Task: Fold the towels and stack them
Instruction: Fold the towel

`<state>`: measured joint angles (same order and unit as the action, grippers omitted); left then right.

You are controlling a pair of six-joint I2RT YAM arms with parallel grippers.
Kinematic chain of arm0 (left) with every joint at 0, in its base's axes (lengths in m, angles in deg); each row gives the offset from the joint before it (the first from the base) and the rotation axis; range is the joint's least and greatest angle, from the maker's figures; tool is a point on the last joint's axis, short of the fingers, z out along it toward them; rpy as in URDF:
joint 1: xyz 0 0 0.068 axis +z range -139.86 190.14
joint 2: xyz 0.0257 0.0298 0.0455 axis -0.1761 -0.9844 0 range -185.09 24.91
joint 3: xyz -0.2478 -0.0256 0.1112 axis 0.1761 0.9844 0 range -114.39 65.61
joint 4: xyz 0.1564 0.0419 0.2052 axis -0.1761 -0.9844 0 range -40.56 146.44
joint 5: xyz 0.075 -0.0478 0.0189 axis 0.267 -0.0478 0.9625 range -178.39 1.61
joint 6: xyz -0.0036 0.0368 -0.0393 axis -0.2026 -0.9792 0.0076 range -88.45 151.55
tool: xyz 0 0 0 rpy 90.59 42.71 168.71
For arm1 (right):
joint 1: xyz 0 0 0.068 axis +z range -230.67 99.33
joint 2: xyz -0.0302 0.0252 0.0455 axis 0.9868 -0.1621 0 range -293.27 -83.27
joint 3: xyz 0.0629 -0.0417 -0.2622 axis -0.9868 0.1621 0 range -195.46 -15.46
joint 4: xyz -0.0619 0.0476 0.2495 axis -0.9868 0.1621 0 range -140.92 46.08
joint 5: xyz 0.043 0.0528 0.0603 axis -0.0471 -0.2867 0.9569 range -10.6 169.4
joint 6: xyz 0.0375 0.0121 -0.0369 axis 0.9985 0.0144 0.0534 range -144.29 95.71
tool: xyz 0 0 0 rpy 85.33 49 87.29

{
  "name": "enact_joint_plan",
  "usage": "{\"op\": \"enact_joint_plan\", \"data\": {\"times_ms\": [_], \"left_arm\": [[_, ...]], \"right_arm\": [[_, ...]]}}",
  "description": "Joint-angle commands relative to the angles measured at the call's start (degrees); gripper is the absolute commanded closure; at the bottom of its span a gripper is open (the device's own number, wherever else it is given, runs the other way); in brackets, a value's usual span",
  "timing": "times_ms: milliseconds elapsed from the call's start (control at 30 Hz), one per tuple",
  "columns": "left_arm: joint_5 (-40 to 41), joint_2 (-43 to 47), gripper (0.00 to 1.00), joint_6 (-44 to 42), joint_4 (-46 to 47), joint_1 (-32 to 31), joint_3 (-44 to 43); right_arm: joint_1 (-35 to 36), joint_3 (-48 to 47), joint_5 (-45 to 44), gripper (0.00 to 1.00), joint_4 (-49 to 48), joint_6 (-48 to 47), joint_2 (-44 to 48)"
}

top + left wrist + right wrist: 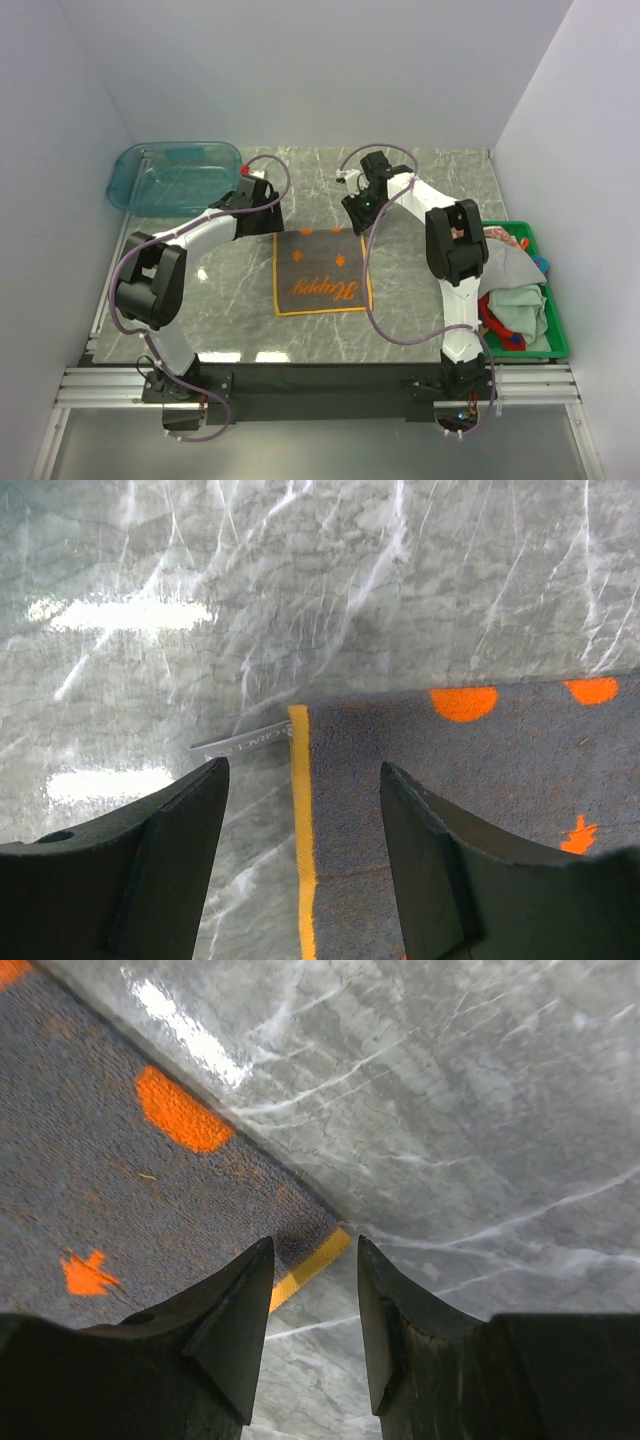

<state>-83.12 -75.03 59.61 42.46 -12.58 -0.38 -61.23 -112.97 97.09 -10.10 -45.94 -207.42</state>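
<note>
One grey-brown towel point(320, 272) with an orange border and orange lettering lies flat in the middle of the table. My left gripper point(268, 222) hovers at its far left corner. In the left wrist view the towel point(450, 780) shows its yellow edge between the open jaws of the left gripper point(303, 780), beside a small white label point(240, 742). My right gripper point(357, 215) is at the far right corner. The right wrist view has the towel point(120, 1190) corner just ahead of the open right gripper point(315, 1250). Neither gripper holds cloth.
A green crate point(553, 310) at the right edge holds more towels: a pale grey one point(510, 265), a pale green one point(515, 305) and a red one point(497, 325). A clear teal tub point(120, 185) stands at the far left. White walls close in three sides.
</note>
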Motion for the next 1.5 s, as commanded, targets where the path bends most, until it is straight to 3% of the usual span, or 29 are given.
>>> {"op": "enact_joint_plan", "data": {"times_ms": [0, 467, 667, 767, 867, 1067, 1333, 1467], "left_arm": [[0.5, 2.0, 0.32, -1.0, 0.2, -0.4, -0.7], [1.0, 1.0, 0.32, -1.7, -1.2, -0.7, -2.6], [2.0, 0.0, 0.32, -3.9, -5.1, -0.7, -6.1], [1.8, -1.5, 0.31, -6.1, -7.3, -0.7, -8.8], [1.6, -3.4, 0.31, -9.1, -7.8, -0.7, -10.8], [0.0, -9.7, 0.31, -14.9, -9.1, -0.6, -15.4], [-8.3, -13.2, 0.4, -21.8, -9.7, 0.9, -18.3], [-8.4, -14.4, 0.44, -23.3, -11.4, 0.9, -19.2]], "right_arm": [[-0.1, -3.3, 0.9, 0.54, 2.3, -2.5, -0.7], [2.1, -4.4, -4.2, 0.55, 2.8, -3.3, -5.1], [2.6, -3.7, -5.1, 0.77, 3.2, -3.7, -5.5], [2.5, -3.2, -5.2, 0.94, 3.2, -3.8, -5.3], [2.5, -2.8, -4.7, 1.0, 3.0, -3.9, -5.1], [2.5, -2.0, -4.3, 1.0, 2.1, -3.7, -4.7], [2.5, -1.2, -5.6, 1.0, 1.8, -3.5, -4.2], [2.5, -0.9, -5.9, 1.0, 1.4, -3.4, -4.1]]}}
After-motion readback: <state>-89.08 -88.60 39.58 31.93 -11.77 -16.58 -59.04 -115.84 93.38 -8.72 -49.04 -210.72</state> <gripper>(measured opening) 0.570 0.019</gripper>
